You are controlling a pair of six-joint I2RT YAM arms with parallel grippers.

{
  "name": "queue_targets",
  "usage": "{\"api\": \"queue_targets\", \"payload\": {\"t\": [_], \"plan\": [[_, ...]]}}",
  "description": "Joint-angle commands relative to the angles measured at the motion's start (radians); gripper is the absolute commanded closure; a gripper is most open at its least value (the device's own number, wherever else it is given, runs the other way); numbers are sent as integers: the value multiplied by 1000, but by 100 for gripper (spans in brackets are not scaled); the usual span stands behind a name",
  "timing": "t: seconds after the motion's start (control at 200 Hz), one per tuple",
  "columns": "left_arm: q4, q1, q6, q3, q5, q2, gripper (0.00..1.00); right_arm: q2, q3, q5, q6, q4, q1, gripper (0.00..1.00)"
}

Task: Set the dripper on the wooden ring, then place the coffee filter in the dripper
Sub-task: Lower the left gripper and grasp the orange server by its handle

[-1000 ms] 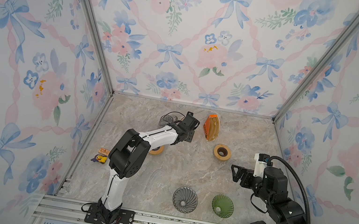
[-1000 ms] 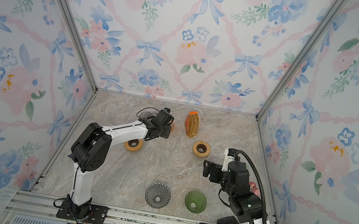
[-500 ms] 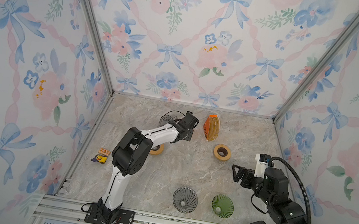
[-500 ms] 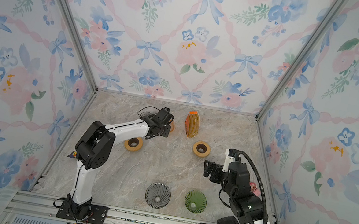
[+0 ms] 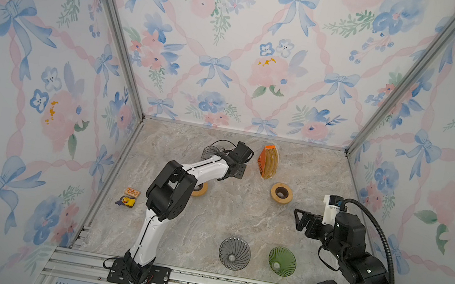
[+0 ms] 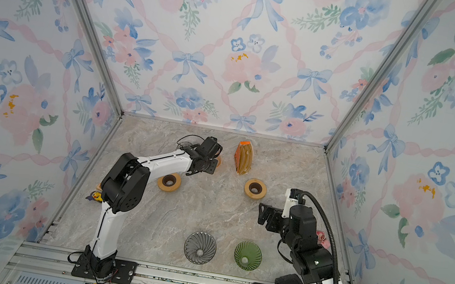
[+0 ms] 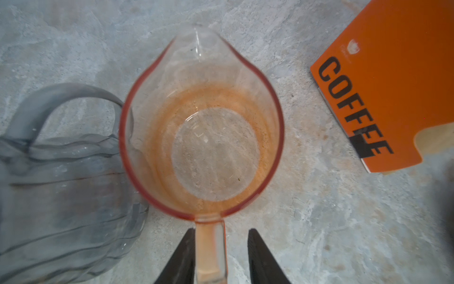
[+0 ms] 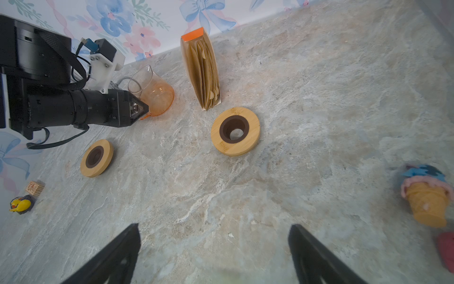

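1. Here, the left gripper (image 7: 221,231) reaches to the back of the marble table (image 5: 239,213), its fingers (image 7: 258,250) set either side of the handle of an orange-tinted carafe (image 7: 204,127). One finger touches the handle and the other stands just clear, so the jaws are not clamped
2. The right gripper (image 8: 213,226) hovers over the table's right side, jaws spread wide and holding nothing
3. The coffee filters (image 8: 206,73) stand upright in their orange pack (image 7: 393,73) near the back wall, just beside the carafe, with neither arm touching them
4. The grey dripper (image 5: 234,253) and green dripper (image 5: 282,260) sit side by side near the front edge, well apart from the filters
5. A grey glass jug (image 7: 61,196) stands just beside the orange-tinted carafe, a wooden ring (image 5: 281,193) lies near the pack, and a second wooden ring (image 6: 169,181) lies partly under the left arm
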State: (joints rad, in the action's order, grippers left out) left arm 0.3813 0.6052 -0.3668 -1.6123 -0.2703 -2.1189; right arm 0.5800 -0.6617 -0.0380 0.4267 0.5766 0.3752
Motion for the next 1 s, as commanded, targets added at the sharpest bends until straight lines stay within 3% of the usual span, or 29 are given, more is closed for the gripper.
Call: {"api": "queue_targets", "payload": {"t": [0.0,0.32,0.755,0.99], "plan": [[39,-7,6,-23,-15,-21,67,-9,-5,-15,-6,26,11,4],[45,-6,12,-27,-32,-19,70,-12,4,-16,-5,23,11,4],[64,-5,18,-16,-35,-1,83,-9,-4,-20,-11,30,11,4],[64,11,36,17,-19,39,83,-2,-10,-21,-5,35,11,4]]}}
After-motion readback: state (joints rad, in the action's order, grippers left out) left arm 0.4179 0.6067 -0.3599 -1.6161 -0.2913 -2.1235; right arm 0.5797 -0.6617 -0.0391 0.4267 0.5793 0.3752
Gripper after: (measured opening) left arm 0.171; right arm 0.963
